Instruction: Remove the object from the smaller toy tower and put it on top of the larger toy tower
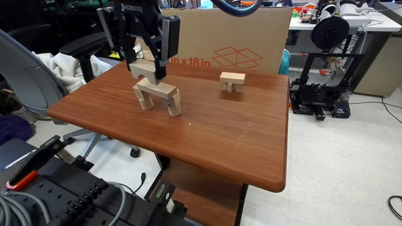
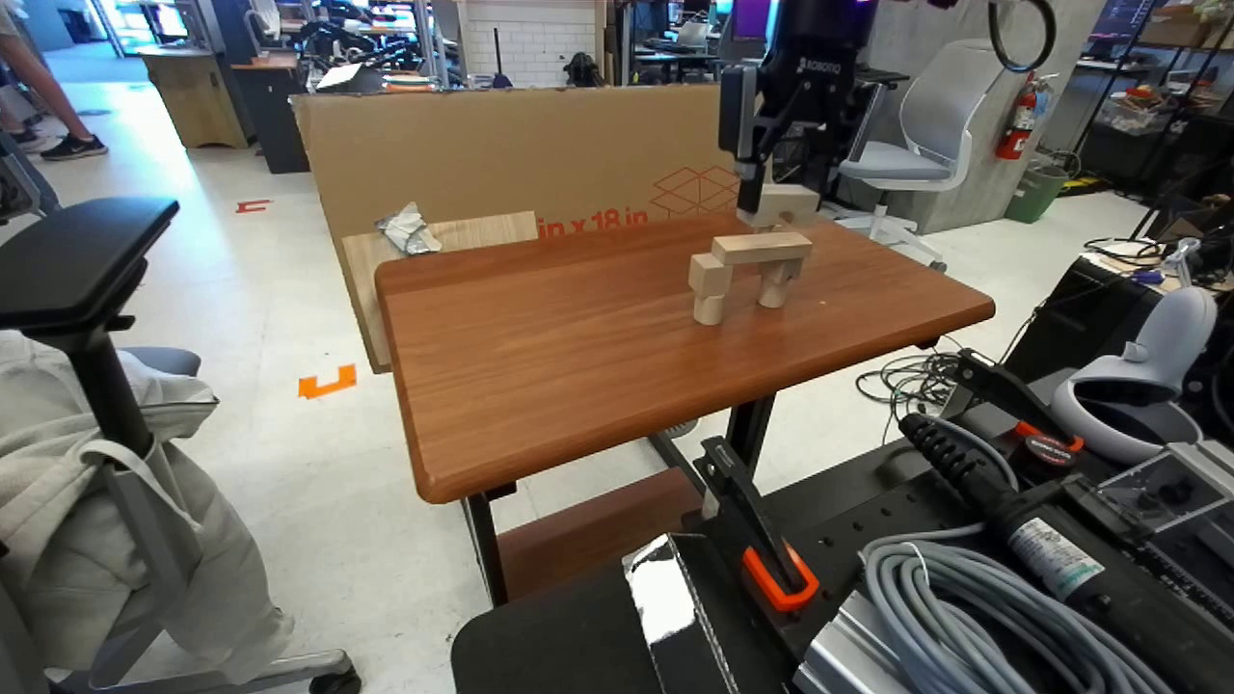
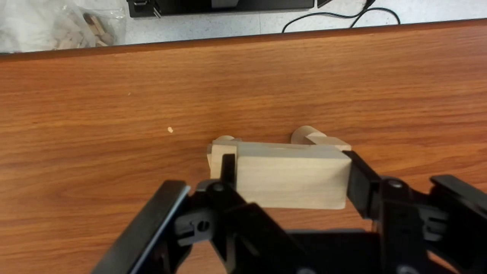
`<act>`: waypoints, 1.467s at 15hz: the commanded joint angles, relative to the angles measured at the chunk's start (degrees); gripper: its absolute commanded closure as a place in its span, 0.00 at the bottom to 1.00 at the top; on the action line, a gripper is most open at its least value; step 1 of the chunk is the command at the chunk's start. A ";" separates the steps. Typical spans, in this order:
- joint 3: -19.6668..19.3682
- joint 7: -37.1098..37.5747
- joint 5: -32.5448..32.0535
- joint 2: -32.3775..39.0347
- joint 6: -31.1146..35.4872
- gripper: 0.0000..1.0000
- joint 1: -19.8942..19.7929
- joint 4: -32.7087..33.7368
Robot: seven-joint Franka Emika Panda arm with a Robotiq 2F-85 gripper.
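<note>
- One black gripper pinches a wooden arch block, a finger at each end.
- The block is held over the larger toy tower, a long slab on two chunky legs; whether they touch, the views do not tell.
- The smaller toy tower, a flat piece on short legs, stands well apart on the same brown table.
- Beyond the table, a cardboard panel bears red print.

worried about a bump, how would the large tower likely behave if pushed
The large tower would probably come apart: its legs look stacked, with no fastening visible. Its round feet could roll if they fell sideways, having curved sides. The slab looks like solid wood, so should stay stiff.
</note>
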 commanded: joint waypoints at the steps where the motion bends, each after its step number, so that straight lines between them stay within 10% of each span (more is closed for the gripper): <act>1: -0.11 1.89 0.07 0.65 0.14 0.56 0.17 1.56; 14: -0.70 5.63 -1.62 5.22 0.82 0.54 0.59 4.07; 15: -0.68 5.71 -1.76 5.22 1.18 0.08 0.65 3.92; 22: -0.62 5.62 -3.49 1.57 2.24 0.00 1.05 0.96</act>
